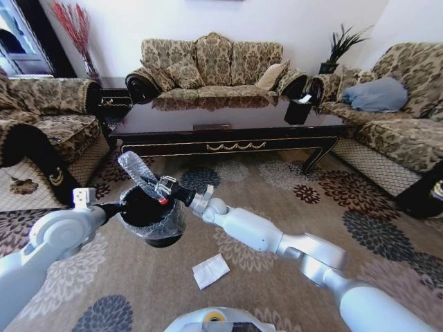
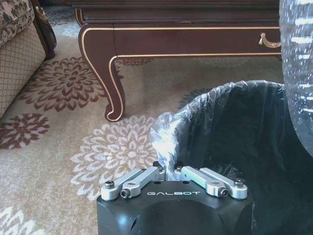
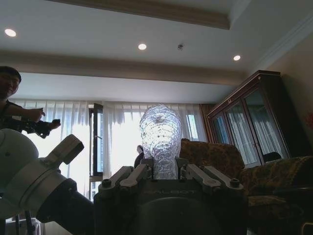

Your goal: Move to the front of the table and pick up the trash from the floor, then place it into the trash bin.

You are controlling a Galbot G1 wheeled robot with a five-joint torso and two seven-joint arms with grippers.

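Surface (image 1: pixel 228 124): long, dark, glossy wood with gold scroll trim on the apron, standing on patterned carpet between three patterned sofas. A black box-shaped holder (image 1: pixel 297 111) with white tissue sits near its right end. In the left wrist view a curved leg with a gold edge line stands on the carpet beyond the bin.

Trash bin (image 1: pixel 152 214): round, black, with a crinkled translucent liner bag over the rim. It hangs in front of the surface, on the robot's near-left side, between the two arms. It is lifted off the carpet.

Left claw (image 2: pixel 170 169): at the bin's left rim. Fingers drawn together on the liner bag and rim edge, pinching it.

Right claw (image 1: pixel 163 188): reached across from the right, directly over the bin opening. Fingers opening at the neck end of the clear plastic bottle (image 1: pixel 137 169), letting go of it. The bottle is tilted, its body slanting up and to the left above the bin, with a red cap at the claw end. In the right wrist view the ribbed body stands straight out between the fingers.

White paper square (image 1: pixel 210 270): flat on the carpet, near the robot, to the right of the bin and apart from it.
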